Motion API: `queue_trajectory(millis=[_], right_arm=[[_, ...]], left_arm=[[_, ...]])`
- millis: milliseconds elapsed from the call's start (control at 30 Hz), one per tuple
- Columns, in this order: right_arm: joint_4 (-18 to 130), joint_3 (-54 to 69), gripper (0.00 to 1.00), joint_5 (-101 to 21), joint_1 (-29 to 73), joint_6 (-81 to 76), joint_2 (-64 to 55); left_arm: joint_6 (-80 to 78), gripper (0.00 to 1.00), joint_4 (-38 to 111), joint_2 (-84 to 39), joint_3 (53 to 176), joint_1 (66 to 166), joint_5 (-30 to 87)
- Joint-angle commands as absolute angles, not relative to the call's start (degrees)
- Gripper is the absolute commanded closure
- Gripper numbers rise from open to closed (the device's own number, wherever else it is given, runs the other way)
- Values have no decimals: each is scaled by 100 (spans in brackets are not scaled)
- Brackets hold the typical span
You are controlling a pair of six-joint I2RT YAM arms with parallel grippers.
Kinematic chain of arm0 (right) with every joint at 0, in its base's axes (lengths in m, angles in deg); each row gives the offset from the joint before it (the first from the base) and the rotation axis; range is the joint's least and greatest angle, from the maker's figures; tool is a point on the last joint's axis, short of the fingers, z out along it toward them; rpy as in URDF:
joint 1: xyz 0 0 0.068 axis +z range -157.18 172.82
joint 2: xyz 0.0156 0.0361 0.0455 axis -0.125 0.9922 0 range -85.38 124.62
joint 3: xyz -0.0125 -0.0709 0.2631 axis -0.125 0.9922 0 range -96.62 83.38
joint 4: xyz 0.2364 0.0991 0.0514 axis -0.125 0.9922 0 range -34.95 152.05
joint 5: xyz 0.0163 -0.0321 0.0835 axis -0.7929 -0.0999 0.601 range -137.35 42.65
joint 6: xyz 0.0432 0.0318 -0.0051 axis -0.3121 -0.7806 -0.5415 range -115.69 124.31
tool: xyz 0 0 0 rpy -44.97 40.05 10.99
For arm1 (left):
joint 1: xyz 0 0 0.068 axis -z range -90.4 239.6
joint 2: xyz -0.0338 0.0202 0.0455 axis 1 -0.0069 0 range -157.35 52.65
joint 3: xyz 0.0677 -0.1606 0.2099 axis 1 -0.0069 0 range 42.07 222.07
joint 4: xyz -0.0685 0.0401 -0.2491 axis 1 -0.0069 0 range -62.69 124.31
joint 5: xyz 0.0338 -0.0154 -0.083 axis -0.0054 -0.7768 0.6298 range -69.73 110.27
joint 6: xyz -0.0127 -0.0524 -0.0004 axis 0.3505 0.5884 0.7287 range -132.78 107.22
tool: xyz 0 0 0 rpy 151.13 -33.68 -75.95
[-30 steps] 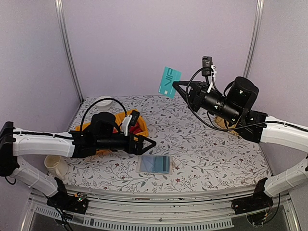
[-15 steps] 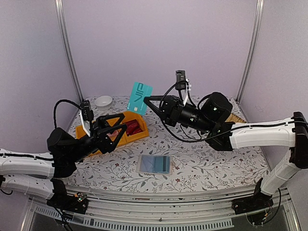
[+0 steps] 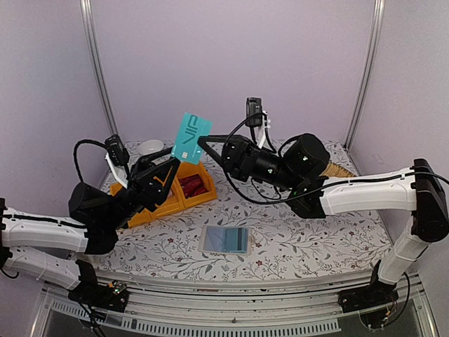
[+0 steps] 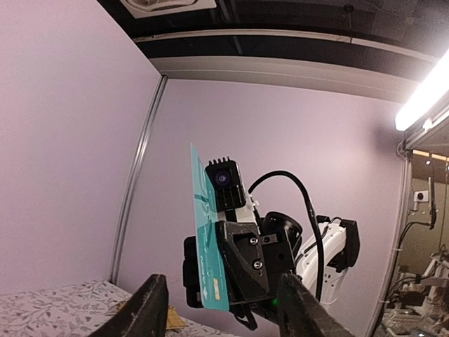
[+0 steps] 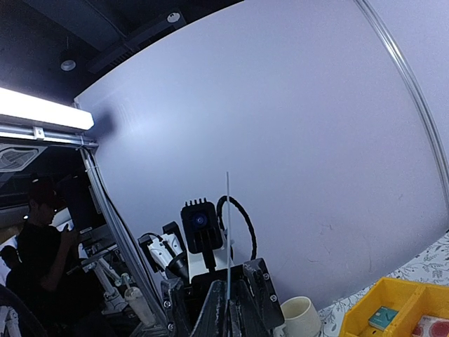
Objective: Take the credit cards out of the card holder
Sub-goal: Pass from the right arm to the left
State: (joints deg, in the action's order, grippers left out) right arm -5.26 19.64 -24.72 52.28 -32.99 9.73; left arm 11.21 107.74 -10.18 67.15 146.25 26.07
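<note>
Moved: right gripper and card shifted left; left gripper narrowed.
Right gripper: clamped on the card's edge.
Left gripper: jaws apart, card just ahead of them.
Holder: well below both grippers.

Lilac booth around a flower-print table
Plain pale purple walls rise behind the table, whose cloth carries small leaf sprigs. Silver metal posts stand at the back corners. A bright strip light glows under a dark ceiling with a white vent.
</note>
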Motion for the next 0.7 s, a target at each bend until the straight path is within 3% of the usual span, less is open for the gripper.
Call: queue_trajectory(millis=[0,167,267,433,567,667], right_arm=[[-482,1776,98,-2294,5293,-3261,1043],[-482,1749,98,-2182,5293,-3265,1075],[-464,1746,98,-2149,5293,-3286,1099],[-441,1684,99,-2010,5293,-3322,1137],[-328,1632,99,-1954,5293,-3287,1123],[-312,1623,99,-1917,5293,-3270,1125]], left_arm=[[1080,54,10687,-1065,6916,14695,2609],[1108,59,10656,-999,6913,14697,2551],[1105,71,10586,-944,6921,14697,2524],[1081,76,10555,-931,6931,14691,2619],[1066,100,10372,-876,6987,14691,2670],[1036,100,10135,-823,7063,14700,2765]])
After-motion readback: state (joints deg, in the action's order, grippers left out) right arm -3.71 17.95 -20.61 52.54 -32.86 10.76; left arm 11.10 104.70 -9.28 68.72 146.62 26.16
